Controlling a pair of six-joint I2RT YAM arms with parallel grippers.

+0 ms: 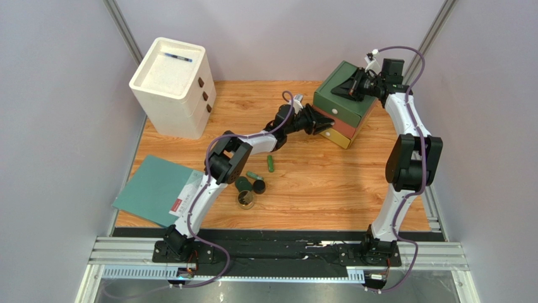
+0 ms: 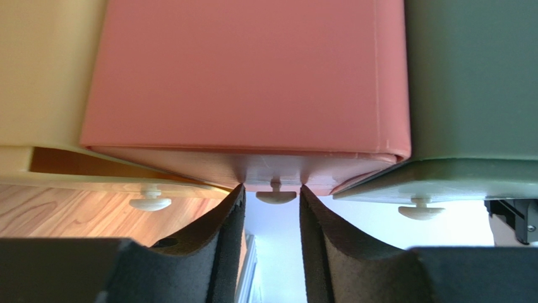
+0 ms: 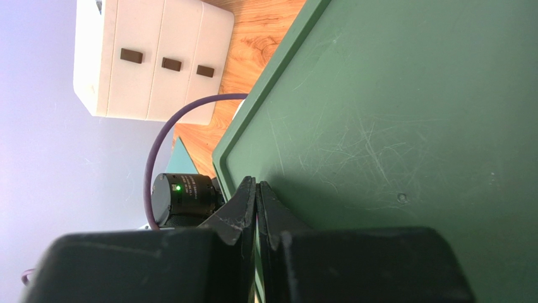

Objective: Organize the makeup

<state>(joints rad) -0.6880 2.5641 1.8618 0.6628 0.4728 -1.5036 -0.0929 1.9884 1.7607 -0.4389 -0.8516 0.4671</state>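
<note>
The makeup lies on the wooden table in front of the left arm: two green tubes (image 1: 270, 164) (image 1: 254, 175), two dark round jars (image 1: 243, 184) (image 1: 259, 187) and a gold-rimmed compact (image 1: 246, 201). My left gripper (image 1: 320, 123) (image 2: 271, 187) is open at the front of the pink middle drawer (image 2: 246, 82). Its fingertips stand on either side of the drawer's white knob (image 2: 276, 196) with small gaps. My right gripper (image 1: 338, 89) (image 3: 257, 189) is shut with nothing in it, its tips resting on the green top (image 3: 391, 113) of the coloured drawer unit (image 1: 334, 106).
The yellow drawer (image 2: 44, 76) and green drawer (image 2: 473, 76) flank the pink one, each with a white knob. A white three-drawer cabinet (image 1: 172, 85) stands at the back left with a thin blue pen (image 1: 177, 57) on top. A teal board (image 1: 155, 188) lies at the front left.
</note>
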